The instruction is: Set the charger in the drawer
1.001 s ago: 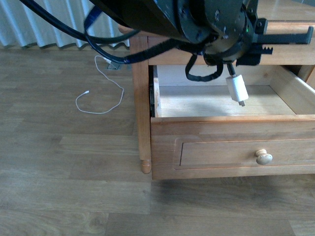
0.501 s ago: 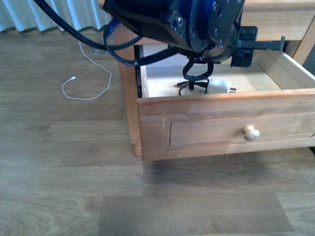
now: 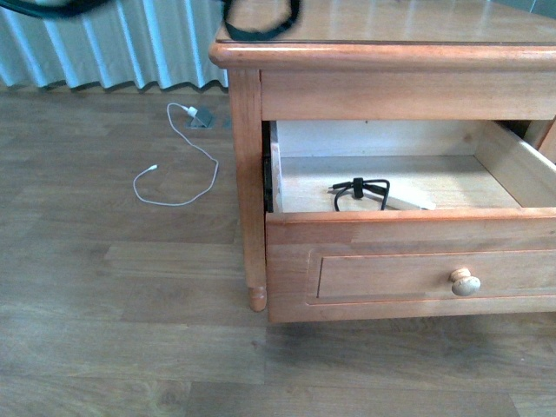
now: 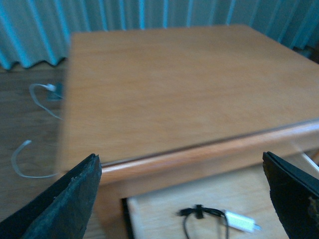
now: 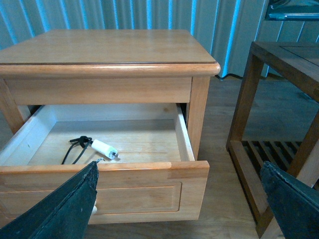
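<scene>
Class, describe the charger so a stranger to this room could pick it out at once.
Find the honey-coloured wooden nightstand and look into its open drawer. Near the front of it lies the charger, a small white brick with a strapped coil of black cable. The other cable, thin and white, lies out on the room floor.

Open drawer [image 3: 382, 274], with charger [image 3: 357, 188] flat on its pale bottom, near the front wall. On plank floor [image 3: 130, 287], nightstand [image 3: 391, 87] and, well left of it, a looped white cable [image 3: 215, 169]
</scene>
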Controlling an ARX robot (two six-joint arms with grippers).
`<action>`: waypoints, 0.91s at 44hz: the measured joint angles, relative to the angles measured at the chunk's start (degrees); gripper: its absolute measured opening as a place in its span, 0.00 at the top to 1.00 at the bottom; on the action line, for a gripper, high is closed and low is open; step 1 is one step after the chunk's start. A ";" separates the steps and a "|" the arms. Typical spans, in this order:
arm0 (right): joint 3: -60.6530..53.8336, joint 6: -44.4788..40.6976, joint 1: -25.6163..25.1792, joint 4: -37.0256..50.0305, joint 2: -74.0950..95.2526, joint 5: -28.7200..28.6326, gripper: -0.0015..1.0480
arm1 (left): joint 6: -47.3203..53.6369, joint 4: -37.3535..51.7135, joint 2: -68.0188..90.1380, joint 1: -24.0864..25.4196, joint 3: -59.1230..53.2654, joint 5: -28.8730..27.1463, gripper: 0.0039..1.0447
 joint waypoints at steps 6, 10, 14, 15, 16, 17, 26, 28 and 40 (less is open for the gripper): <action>0.00 0.00 0.00 0.00 0.00 0.00 0.08 | 1.88 0.77 -14.51 2.95 -11.10 -5.55 0.06; 0.00 0.00 0.00 0.00 0.00 0.00 0.08 | 3.41 -0.15 -26.14 3.52 -19.93 -10.23 0.06; 0.00 0.00 0.00 0.00 0.00 0.00 0.08 | 5.18 -2.38 -38.51 3.19 -28.37 -15.23 0.06; 0.00 0.00 0.00 0.00 0.00 0.00 0.08 | 5.18 -3.10 -40.65 3.10 -29.79 -16.11 0.06; 0.00 0.00 0.00 0.00 0.00 0.00 0.08 | 5.11 -3.98 -42.88 2.97 -31.21 -17.00 0.06; 0.00 0.00 0.00 0.00 0.00 0.00 0.08 | 5.07 -4.87 -44.98 2.78 -32.54 -17.99 0.06; 0.00 0.00 0.00 0.00 0.00 0.00 0.08 | 0.28 -19.61 -68.81 -0.09 -45.90 -30.80 0.06; 0.00 0.00 0.00 0.00 0.00 0.02 0.08 | -1.88 -22.43 -72.74 -0.07 -47.91 -32.35 0.06; 0.00 0.00 -0.02 0.00 -0.04 -0.04 0.08 | -1.20 -20.48 -76.81 3.54 -50.14 -19.89 0.16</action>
